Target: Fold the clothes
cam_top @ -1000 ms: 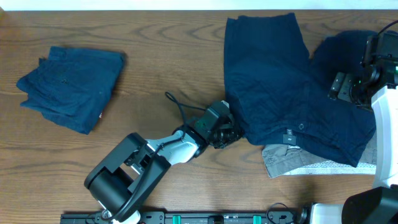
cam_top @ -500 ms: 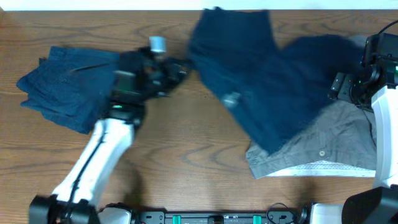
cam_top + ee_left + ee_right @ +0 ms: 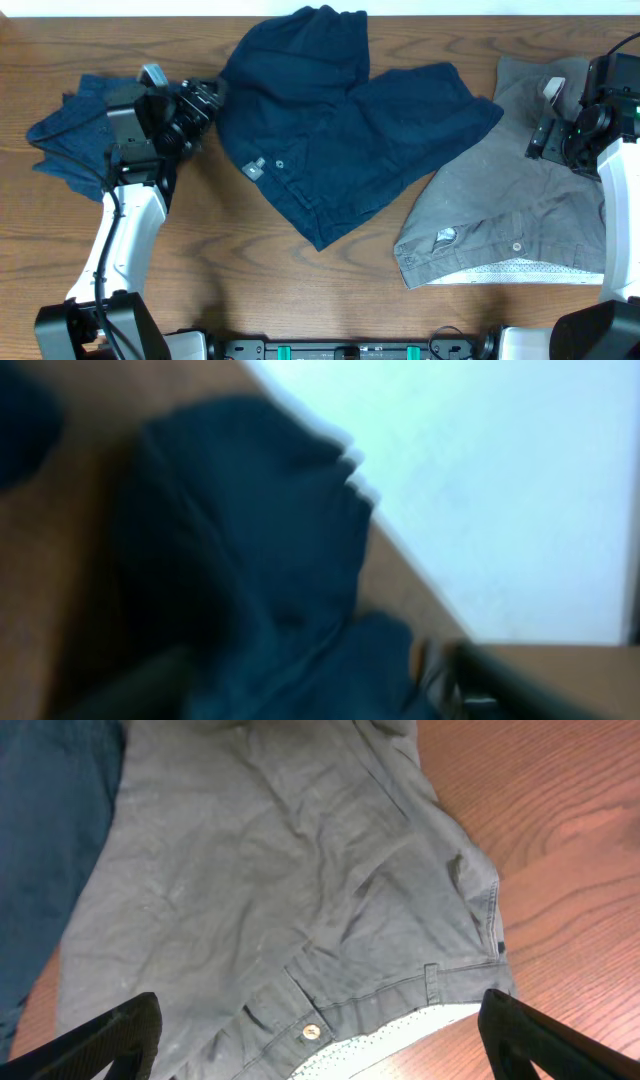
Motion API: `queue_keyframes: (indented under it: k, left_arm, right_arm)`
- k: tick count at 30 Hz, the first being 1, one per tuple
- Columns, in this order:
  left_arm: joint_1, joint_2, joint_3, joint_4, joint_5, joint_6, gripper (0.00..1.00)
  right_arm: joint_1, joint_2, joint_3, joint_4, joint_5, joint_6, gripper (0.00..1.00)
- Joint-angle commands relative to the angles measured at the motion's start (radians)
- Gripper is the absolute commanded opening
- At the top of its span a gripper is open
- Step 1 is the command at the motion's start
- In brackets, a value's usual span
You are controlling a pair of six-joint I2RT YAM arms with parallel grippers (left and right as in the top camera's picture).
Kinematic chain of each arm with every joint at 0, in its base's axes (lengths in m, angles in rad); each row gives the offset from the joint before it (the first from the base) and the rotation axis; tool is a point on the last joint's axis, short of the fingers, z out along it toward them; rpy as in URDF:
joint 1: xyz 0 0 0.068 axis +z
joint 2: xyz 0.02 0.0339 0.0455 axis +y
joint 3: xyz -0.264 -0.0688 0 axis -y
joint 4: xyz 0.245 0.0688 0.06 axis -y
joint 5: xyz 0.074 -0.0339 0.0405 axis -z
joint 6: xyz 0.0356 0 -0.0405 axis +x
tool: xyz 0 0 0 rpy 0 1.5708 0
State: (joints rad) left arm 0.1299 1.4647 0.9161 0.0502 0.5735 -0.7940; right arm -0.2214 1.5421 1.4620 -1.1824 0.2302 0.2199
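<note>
navy shorts (image 3: 330, 140) dragged off grey pair (image 3: 520, 210) toward far left corner of table (image 3: 300, 300), freed for folding; left gripper (image 3: 200, 100) at their edge, closure unclear; right gripper (image 3: 320, 1020) parted.

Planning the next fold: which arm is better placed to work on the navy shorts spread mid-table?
Left. The left end effector sits at the edge of the navy shorts; the right end effector hangs open over the grey shorts, off the navy pair.

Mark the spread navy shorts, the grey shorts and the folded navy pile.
spread navy shorts (image 3: 340, 140): overhead view, middle of the fabric.
grey shorts (image 3: 520, 215): overhead view, middle of the fabric.
folded navy pile (image 3: 60, 135): overhead view, left part.
</note>
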Motion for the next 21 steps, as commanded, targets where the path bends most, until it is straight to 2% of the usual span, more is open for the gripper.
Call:
queue_keyframes:
  k: [1, 4, 8, 11, 17, 20, 21]
  left_arm:
    - [-0.050, -0.007, 0.005, -0.179, 0.047, 0.113, 0.98]
    - [-0.129, -0.003, 0.003, -0.423, 0.023, 0.182, 0.98]
    - [-0.262, 0.019, -0.031, -0.578, -0.021, 0.156, 0.98]
    - [-0.376, 0.053, -0.069, -0.571, -0.025, 0.055, 0.98]
    - [-0.574, 0.163, -0.101, -0.429, -0.025, -0.115, 1.00]
    - [-0.646, 0.221, -0.101, -0.391, -0.025, -0.185, 0.88]
    - [-0.662, 0.237, -0.101, -0.385, -0.025, -0.196, 0.76]
  right_arm:
    - [-0.008, -0.015, 0.010, 0.001, -0.033, 0.011, 0.99]
    - [-0.008, -0.014, 0.010, 0.001, -0.076, -0.013, 0.99]
    - [-0.008, -0.012, 0.010, 0.006, -0.111, -0.042, 0.99]
    - [-0.007, -0.011, 0.010, 0.010, -0.111, -0.042, 0.99]
    - [-0.007, -0.011, 0.010, 0.009, -0.111, -0.042, 0.99]
    - [-0.007, -0.011, 0.010, 0.008, -0.111, -0.042, 0.99]
    - [-0.007, -0.011, 0.010, 0.008, -0.111, -0.042, 0.99]
